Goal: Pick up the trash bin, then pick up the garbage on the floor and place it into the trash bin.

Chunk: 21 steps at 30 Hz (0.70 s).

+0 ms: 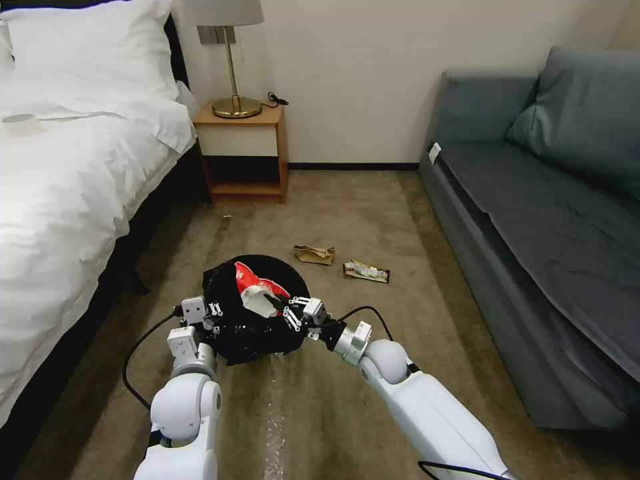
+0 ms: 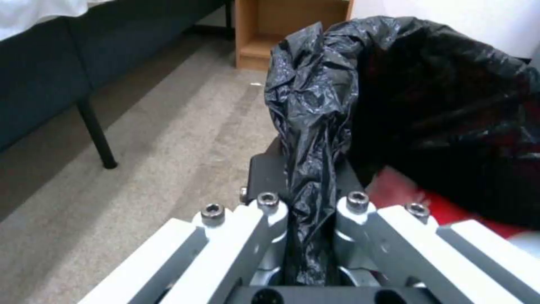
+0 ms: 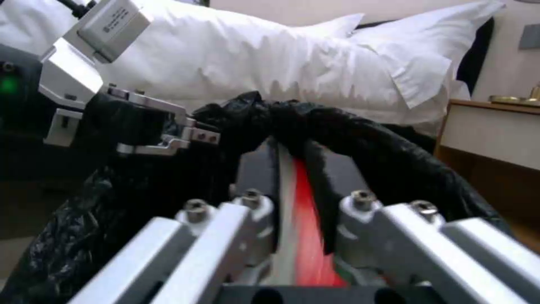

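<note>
Our right gripper [image 1: 288,313] releases the crushed red-and-white cup [image 1: 257,288] over the trash bin [image 1: 257,333], left gripper [image 1: 212,319] clamped on its liner. We've still got the brown paper bag [image 1: 314,254] and snack wrapper [image 1: 366,271] on the carpet.

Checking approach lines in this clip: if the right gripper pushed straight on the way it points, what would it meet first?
The right gripper, letting go of the crushed red-and-white paper cup, points across the small round bin's crinkly black bag liner. It would probably meet the liner's far side first, near the left gripper; depth is unclear.
</note>
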Available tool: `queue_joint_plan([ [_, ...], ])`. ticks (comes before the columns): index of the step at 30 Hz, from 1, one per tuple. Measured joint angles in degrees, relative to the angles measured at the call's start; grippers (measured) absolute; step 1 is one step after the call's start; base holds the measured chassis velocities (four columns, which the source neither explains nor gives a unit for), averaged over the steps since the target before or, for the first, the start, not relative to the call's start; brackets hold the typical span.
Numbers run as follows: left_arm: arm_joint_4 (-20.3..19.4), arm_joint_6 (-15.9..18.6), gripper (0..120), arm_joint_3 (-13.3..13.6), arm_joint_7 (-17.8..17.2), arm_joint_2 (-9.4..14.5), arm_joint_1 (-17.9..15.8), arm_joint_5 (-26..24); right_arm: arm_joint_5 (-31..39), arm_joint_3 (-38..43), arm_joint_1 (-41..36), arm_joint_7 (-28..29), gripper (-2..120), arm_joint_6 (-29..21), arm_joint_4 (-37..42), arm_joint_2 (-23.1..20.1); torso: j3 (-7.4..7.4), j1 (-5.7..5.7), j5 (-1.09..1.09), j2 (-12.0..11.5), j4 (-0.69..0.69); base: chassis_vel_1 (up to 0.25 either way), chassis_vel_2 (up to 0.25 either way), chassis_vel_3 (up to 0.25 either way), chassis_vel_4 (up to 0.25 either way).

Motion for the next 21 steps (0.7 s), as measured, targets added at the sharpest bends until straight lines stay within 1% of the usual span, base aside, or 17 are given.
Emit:
queue_joint_plan([
  [2, 0.08, -0.02, 5, 0.16, 0.0, 0.0, 0.0, 0.15, -0.07, -0.01, 0.09, -0.03, 33, -0.1, 0.13, -0.06, 0.0, 0.0, 0.0, 0.0, 0.0, 0.0, 0.0, 0.0, 0.0],
  [3, 0.08, -0.02, 5, 0.16, 0.0, 0.0, 0.0, 0.15, -0.07, -0.01, 0.09, -0.03, 33, -0.1, 0.13, -0.06, 0.0, 0.0, 0.0, 0.0, 0.0, 0.0, 0.0, 0.0, 0.0],
  [5, 0.09, -0.03, 5, 0.16, 0.0, 0.0, 0.0, 0.18, -0.05, 0.04, 0.25, -0.07, 44, -0.15, 0.36, -0.09, 0.0, 0.0, 0.0, 0.0, 0.0, 0.0, 0.0, 0.0, 0.0],
  [6, 0.09, -0.03, 5, 0.16, 0.0, 0.0, 0.0, 0.18, -0.05, 0.04, 0.25, -0.07, 44, -0.15, 0.36, -0.09, 0.0, 0.0, 0.0, 0.0, 0.0, 0.0, 0.0, 0.0, 0.0],
  [7, 0.09, -0.03, 5, 0.11, 0.0, 0.0, 0.0, 0.18, 0.05, 0.17, 0.33, -0.03, 47, -0.16, 0.52, -0.08, 0.0, 0.0, 0.0, 0.0, 0.0, 0.0, 0.0, 0.0, 0.0],
  [8, 0.09, -0.03, 5, -0.03, 0.0, 0.0, 0.0, 0.18, 0.67, 0.59, 0.56, 0.46, 54, -0.31, 1.0, -0.07, 0.0, -0.01, 0.0, 0.0, 0.0, 0.0, 0.0, 0.0, 0.0],
  [9, 0.09, -0.03, 5, -0.03, 0.0, 0.0, 0.0, 0.18, 0.67, 0.59, 0.56, 0.46, 54, -0.31, 1.0, -0.07, 0.0, -0.01, 0.0, 0.0, 0.0, 0.0, 0.0, 0.0, 0.0],
  [10, 0.09, -0.03, 5, -0.12, 0.0, 0.0, -0.01, 0.18, 1.31, 1.04, 0.78, 1.23, 58, -0.52, 1.56, -0.13, 0.0, 0.0, 0.01, 0.0, 0.0, 0.0, 0.0, 0.0, 0.0],
  [11, 0.09, -0.03, 5, -0.34, 0.0, 0.0, -0.1, 0.18, 2.04, 2.33, 1.36, 3.91, 66, -1.09, 2.56, -0.46, 0.0, 0.0, 0.0, 0.0, 0.01, 0.0, 0.0, 0.0, 0.0],
  [12, 0.09, -0.03, 5, -0.34, 0.0, 0.0, -0.1, 0.18, 2.04, 2.33, 1.36, 3.91, 66, -1.09, 2.56, -0.46, 0.0, 0.0, 0.0, 0.0, 0.01, 0.0, 0.0, 0.0, 0.0],
  [14, 0.15, -0.03, 5, -0.61, 0.0, 0.0, -0.33, 0.11, 2.53, 4.93, 2.0, 7.07, 76, -2.39, 3.76, -1.32, 0.0, 0.0, 0.02, 0.0, 0.02, 0.0, 0.0, 0.0, 0.0],
  [15, 0.15, -0.03, 5, -0.61, 0.0, 0.0, -0.33, 0.11, 2.53, 4.93, 2.0, 7.07, 76, -2.39, 3.76, -1.32, 0.0, 0.0, 0.02, 0.0, 0.02, 0.0, 0.0, 0.0, 0.0],
  [16, 0.29, -0.04, 5, -0.9, 0.0, 0.0, -0.43, 0.08, 2.6, 7.35, 1.97, 9.32, 83, -4.85, 4.99, -2.27, 0.0, 0.0, 0.0, 0.0, 0.0, 0.0, 0.0, 0.0, 0.0],
  [17, 0.29, -0.04, 5, -0.9, 0.0, 0.0, -0.43, 0.08, 2.6, 7.35, 1.97, 9.32, 83, -4.85, 4.99, -2.27, 0.0, 0.0, 0.0, 0.0, 0.0, 0.0, 0.0, 0.0, 0.0],
  [19, 0.66, -0.34, 5, -1.51, 0.05, 0.0, -0.59, -0.42, 2.11, 10.84, 1.62, 14.77, 94, -6.02, 5.31, -3.46, 0.0, 0.0, 0.01, 0.0, 0.0, 0.0, 0.0, 0.0, 0.0],
  [20, 0.66, -0.34, 5, -1.51, 0.05, 0.0, -0.59, -0.42, 2.11, 10.84, 1.62, 14.77, 94, -6.02, 5.31, -3.46, 0.0, 0.0, 0.01, 0.0, 0.0, 0.0, 0.0, 0.0, 0.0],
  [21, 0.91, -0.68, 5, -1.92, 0.12, 0.0, -0.75, -0.72, 1.38, 12.62, 1.05, 17.83, 98, -6.18, 5.26, -3.76, 0.0, 0.0, 0.01, 0.0, 0.0, 0.0, 0.0, 0.0, 0.0],
])
